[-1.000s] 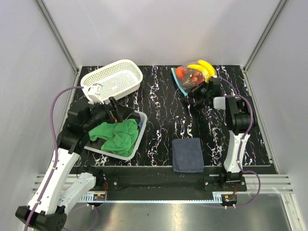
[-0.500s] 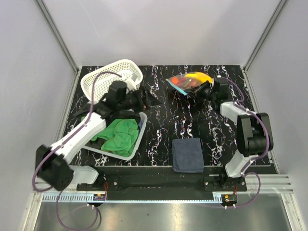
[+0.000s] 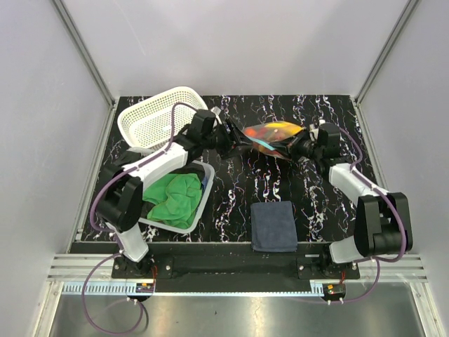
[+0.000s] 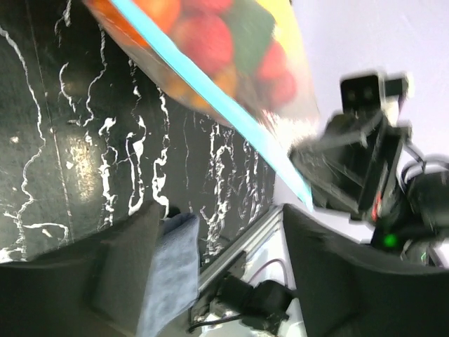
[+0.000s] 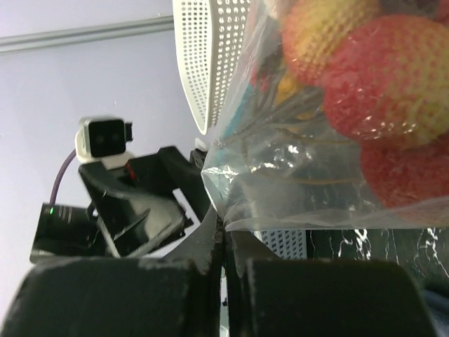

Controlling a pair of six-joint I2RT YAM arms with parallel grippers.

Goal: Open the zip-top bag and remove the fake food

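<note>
The zip-top bag (image 3: 275,133) hangs above the back middle of the table, its teal zip strip (image 4: 210,91) facing my left arm. The fake food shows through the plastic: red and orange-yellow round fruits (image 5: 379,77) and a yellow piece (image 4: 280,14). My right gripper (image 3: 296,148) is shut on the bag's clear right edge; in the right wrist view the closed fingers (image 5: 226,235) pinch a fold of plastic. My left gripper (image 3: 234,140) is open at the bag's left end. In the left wrist view its gap (image 4: 221,225) is empty and the zip strip lies just beyond the fingertips.
A white perforated basket (image 3: 163,116) stands at the back left. A pale tray (image 3: 202,203) holding a green cloth (image 3: 172,199) sits front left. A dark blue folded cloth (image 3: 273,226) lies front centre. Grey walls close in the table on three sides.
My left arm has swung from the tray across to the bag's left end. My right gripper has lifted the bag up off the table.
</note>
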